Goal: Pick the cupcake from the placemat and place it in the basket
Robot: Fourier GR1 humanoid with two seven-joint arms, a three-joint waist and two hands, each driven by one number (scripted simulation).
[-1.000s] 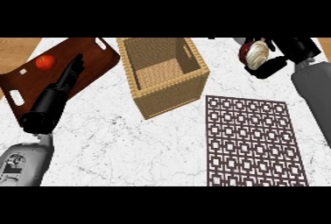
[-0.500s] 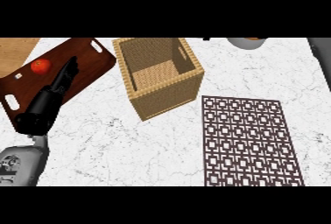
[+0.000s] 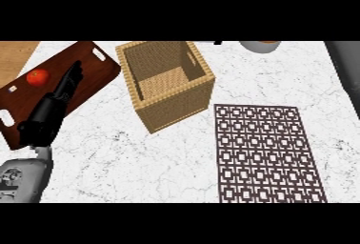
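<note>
Head view shows me no cupcake anywhere: the placemat [image 3: 267, 152], a dark flat lattice of open squares, lies bare, and my right hand is out of frame, so where the cupcake is I cannot tell. I judge it light, soft and crushable, best taken low around the wrapper. The basket [image 3: 169, 107], stiff tan wicker with a square open mouth, stands just right of my left hand [image 3: 60, 97], whose fingers rest straight and empty over a glossy wooden board [image 3: 98, 71] with a red tomato [image 3: 38, 77] just left of them. The counter [image 3: 141, 162] is veined white marble.

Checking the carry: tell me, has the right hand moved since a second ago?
Yes. It held the cupcake at the view's top right, right of the basket; now it shows nowhere.
</note>
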